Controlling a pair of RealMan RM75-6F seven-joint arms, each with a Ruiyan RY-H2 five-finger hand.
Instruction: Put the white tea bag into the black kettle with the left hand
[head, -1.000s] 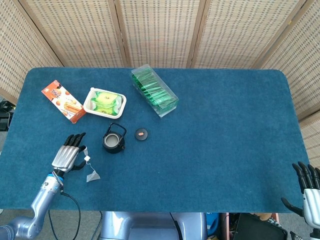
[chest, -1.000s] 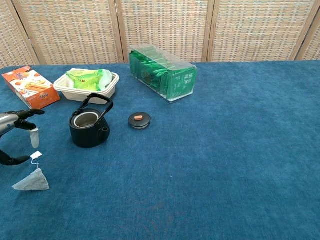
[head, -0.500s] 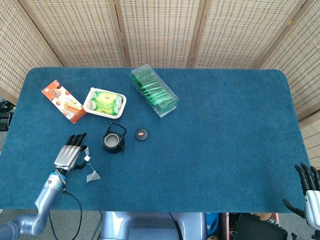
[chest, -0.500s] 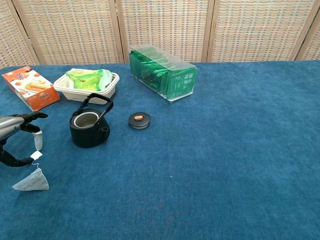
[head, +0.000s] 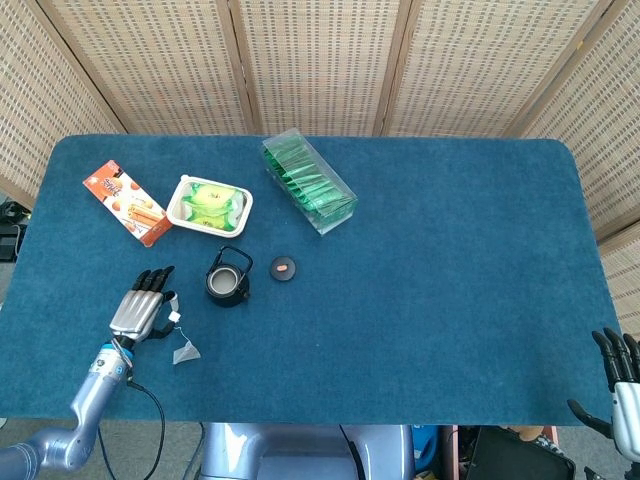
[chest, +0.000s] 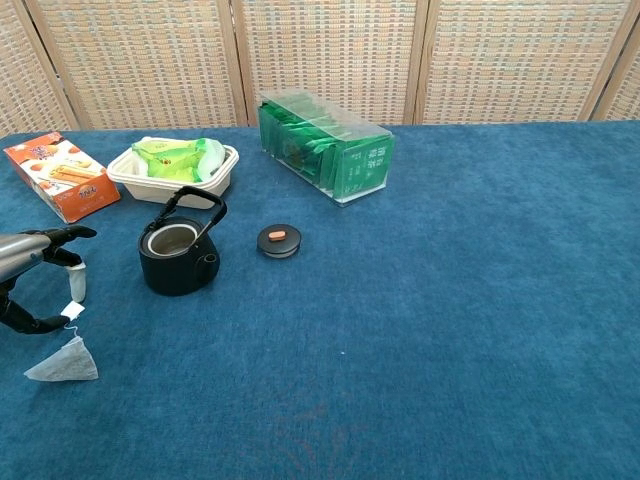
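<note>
the white tea bag (chest: 64, 362) lies on the table (chest: 450, 300) just near-right of the left robot hand (chest: 30, 280), whose spread fingers touch its tag (chest: 72, 311), and the black kettle (chest: 178, 252) stands further right.

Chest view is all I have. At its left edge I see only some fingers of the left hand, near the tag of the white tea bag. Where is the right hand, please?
Observer: In the head view the right hand is over the near right corner of the blue table, fingers apart, holding nothing.
Operator: And how does the whole left hand lie to the kettle?
Observer: The head view shows the whole left hand: it is left of the black kettle, nearer to the robot and apart from it.
</note>
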